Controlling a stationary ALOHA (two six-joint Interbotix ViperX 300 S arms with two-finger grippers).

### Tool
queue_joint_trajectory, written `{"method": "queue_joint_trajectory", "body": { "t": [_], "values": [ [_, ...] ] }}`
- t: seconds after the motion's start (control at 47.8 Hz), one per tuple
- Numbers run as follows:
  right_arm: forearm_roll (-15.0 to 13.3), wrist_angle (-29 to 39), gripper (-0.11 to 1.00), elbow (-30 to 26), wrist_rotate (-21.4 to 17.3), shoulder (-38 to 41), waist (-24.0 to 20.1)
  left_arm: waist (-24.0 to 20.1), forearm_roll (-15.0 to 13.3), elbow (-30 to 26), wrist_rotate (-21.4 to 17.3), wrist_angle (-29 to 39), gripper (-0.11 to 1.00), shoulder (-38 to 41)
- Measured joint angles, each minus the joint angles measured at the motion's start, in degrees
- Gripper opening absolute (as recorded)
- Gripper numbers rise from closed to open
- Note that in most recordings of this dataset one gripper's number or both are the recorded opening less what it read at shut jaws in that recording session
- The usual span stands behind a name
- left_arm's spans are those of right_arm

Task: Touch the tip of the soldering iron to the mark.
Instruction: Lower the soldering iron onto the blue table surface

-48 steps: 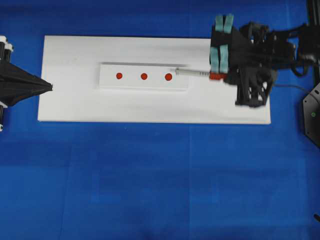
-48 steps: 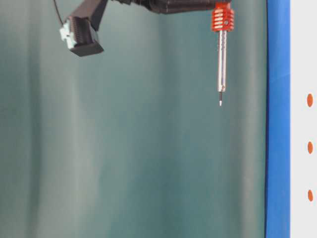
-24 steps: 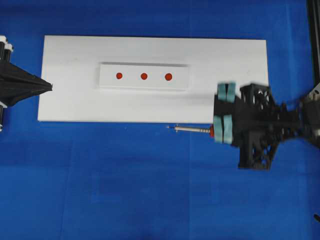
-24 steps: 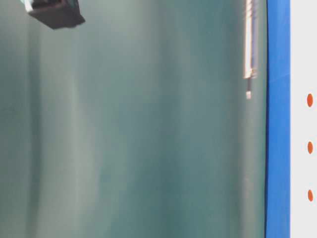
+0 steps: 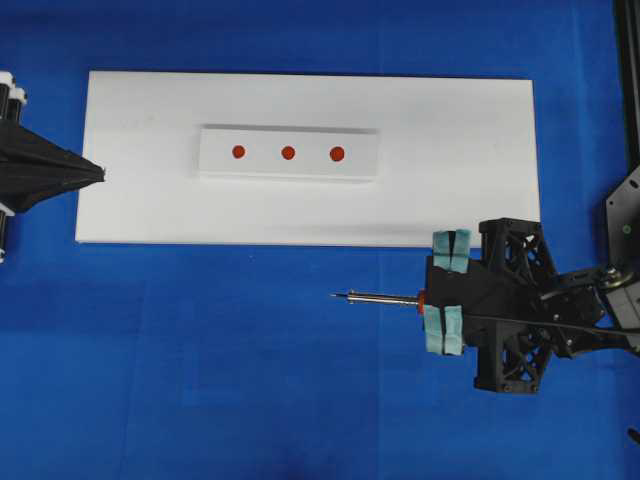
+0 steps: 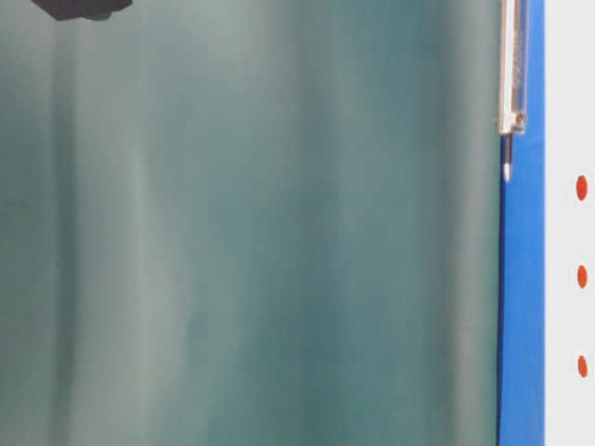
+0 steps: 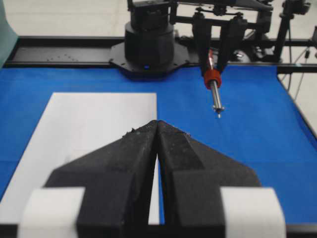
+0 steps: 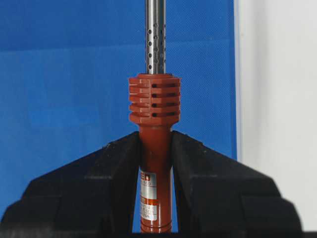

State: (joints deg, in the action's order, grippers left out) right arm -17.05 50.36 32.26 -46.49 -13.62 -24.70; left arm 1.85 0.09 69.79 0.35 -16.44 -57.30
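In the overhead view the right end effector (image 5: 445, 292) sits over the blue surface (image 5: 250, 400), below the white board (image 5: 450, 120) and off its lower right corner, clamped on the iron (image 5: 385, 298). The iron's shaft points left, level with the picture's horizontal, its tip over bare blue. The block (image 5: 288, 153) lies on the board with three red dots in a row; the mark (image 5: 288, 153) is the middle one, well apart from the tip. The left end effector (image 5: 98, 173) rests at the board's left edge, its jaws together on nothing. In the table-level view, which is turned on its side, the iron's shaft (image 6: 512, 74) enters from the top edge, the tip ending above the first of the three dots, and the mark (image 6: 582, 276) shows at the right edge. The left wrist view shows its own end effector (image 7: 157, 130) with jaws pressed together over the board's edge, and the iron (image 7: 214, 89) hanging tilted beyond. The right wrist view shows the end effector (image 8: 154, 148) gripping the iron's red handle (image 8: 154, 163) just behind its ribbed collar.
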Motion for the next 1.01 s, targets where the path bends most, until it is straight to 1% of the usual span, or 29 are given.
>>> {"method": "queue_joint_trajectory", "body": {
  "t": [0.105, 0.209, 0.293, 0.398, 0.503, 0.628, 0.733, 0.859, 1.005],
  "values": [
    [-0.4, -0.6, 0.06, -0.8, 0.0, 1.6, -0.1, 0.0, 0.0, 0.0, 0.0, -0.3, 0.0, 0.0],
    [-1.2, -0.9, 0.06, -2.8, 0.2, 4.0, -0.1, 0.0, 0.0, 0.0, 0.0, -0.4, 0.0, -0.1],
    [-2.5, -1.1, 0.06, -5.4, 0.6, 6.7, 0.3, 0.0, 0.0, 0.0, 0.0, -0.5, 0.0, -0.1],
    [-3.1, -1.1, 0.06, -8.7, 1.1, 10.1, 1.2, 0.0, -0.1, 0.0, 0.0, -0.5, 0.0, 0.0],
    [-3.3, -1.1, 0.06, -12.3, 2.0, 13.6, 2.7, 0.0, 0.0, 0.0, 0.0, -0.5, 0.0, 0.0],
    [-3.3, -1.2, 0.06, -16.3, 4.0, 17.1, 4.1, 0.0, 0.0, 0.0, 0.0, -0.5, 0.0, 0.0],
    [-3.3, -1.8, 0.06, -20.4, 5.6, 20.1, 4.6, 0.1, 0.0, 0.0, 0.0, -0.6, 0.0, 0.0],
    [-3.3, -2.0, 0.06, -24.2, 6.5, 23.4, 4.7, 0.0, 0.0, 0.0, 0.0, -0.6, 0.0, 0.0],
    [-3.2, -2.0, 0.06, -26.0, 6.6, 24.6, 4.7, 0.0, 0.0, 0.0, -0.1, -0.6, 0.0, -0.2]
  ]
}}
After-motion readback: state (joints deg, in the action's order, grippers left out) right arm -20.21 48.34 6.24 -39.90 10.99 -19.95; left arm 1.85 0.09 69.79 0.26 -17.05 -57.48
